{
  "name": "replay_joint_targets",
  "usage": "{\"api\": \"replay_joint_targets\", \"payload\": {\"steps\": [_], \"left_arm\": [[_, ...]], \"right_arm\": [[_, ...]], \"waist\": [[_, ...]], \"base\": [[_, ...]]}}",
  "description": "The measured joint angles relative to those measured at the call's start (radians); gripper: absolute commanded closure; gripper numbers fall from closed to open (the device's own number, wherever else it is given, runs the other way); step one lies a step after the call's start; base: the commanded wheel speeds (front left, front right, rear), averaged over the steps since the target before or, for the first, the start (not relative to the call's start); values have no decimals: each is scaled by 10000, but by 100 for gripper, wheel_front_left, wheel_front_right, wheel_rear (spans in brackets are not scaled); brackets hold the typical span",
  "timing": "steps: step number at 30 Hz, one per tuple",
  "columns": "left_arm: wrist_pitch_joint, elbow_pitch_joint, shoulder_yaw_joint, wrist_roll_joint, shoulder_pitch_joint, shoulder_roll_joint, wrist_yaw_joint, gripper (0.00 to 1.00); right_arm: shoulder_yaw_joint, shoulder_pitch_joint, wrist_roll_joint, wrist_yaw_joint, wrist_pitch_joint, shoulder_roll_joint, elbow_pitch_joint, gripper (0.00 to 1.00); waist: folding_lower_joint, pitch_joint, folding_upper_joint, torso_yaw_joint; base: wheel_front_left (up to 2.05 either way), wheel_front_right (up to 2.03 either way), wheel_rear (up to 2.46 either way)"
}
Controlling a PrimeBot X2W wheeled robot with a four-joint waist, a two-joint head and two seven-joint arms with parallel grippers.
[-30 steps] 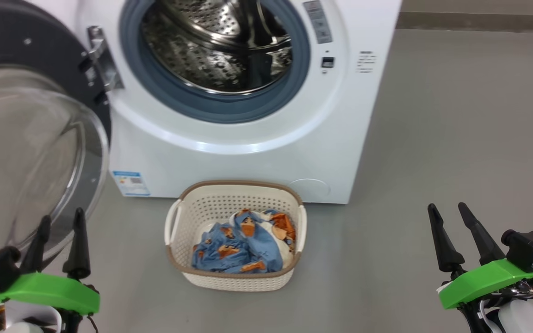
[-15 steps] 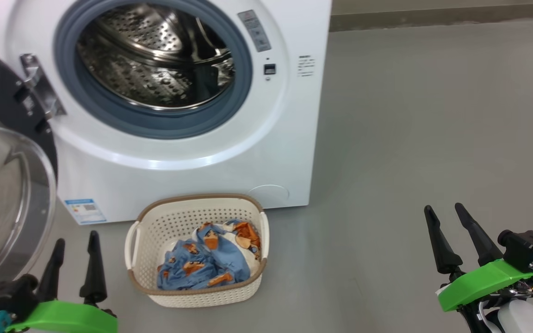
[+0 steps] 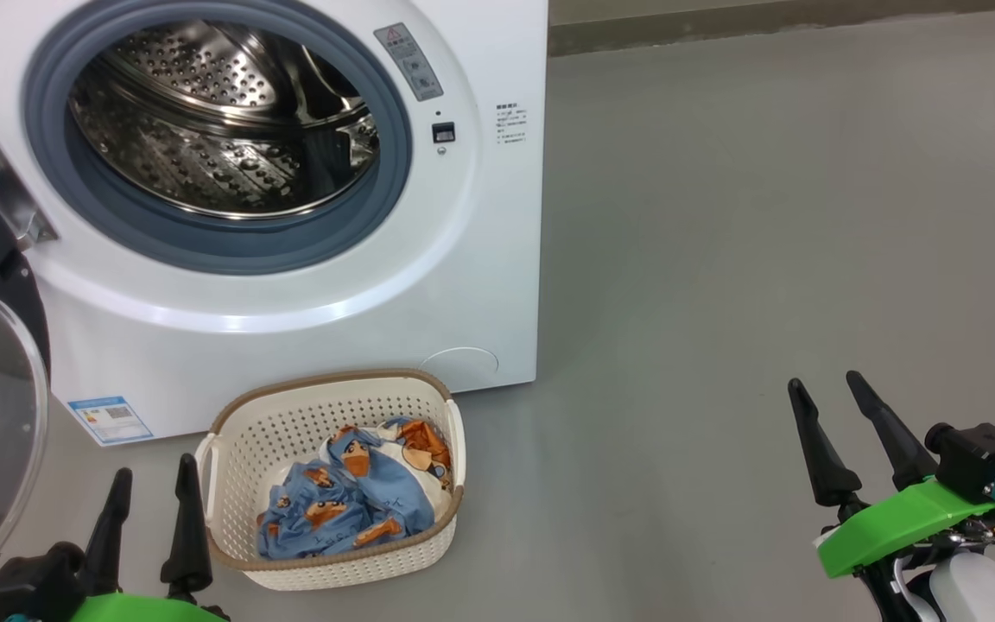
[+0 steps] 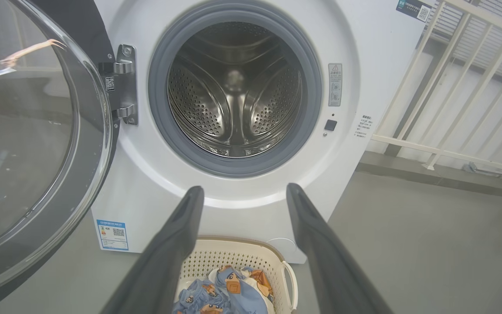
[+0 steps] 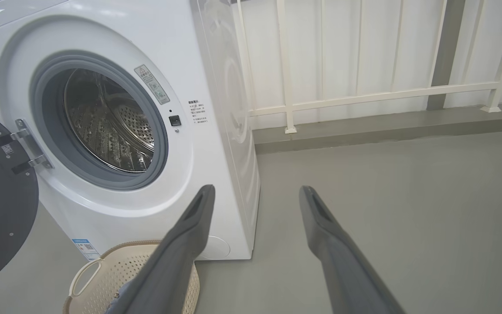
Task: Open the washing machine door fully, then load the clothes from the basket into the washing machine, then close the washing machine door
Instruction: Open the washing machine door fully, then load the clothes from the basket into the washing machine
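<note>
Because the door (image 4: 37, 131) stood wide, the machine (image 3: 463, 259) gaped above the basket (image 3: 325, 380) of clothes (image 3: 351, 497); the left gripper (image 3: 155, 466) and right gripper (image 3: 824, 380) hung empty, jaws apart, ready to load.

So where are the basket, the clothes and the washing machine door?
the basket (image 3: 290, 429): head view, on its perforated back wall.
the clothes (image 3: 383, 494): head view, on the blue fabric.
the washing machine door (image 4: 24, 131): left wrist view, on its glass window.
</note>
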Motion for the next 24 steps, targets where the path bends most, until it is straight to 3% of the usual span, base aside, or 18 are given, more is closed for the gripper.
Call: {"api": "replay_joint_targets", "payload": {"steps": [24], "left_arm": [[-2,-119,82,328,85,-169,-176,0]], "right_arm": [[-146,-167,-21,0,0,23,-59,0]], "waist": [[0,106,0,97]], "base": [[0,0,0]]}}
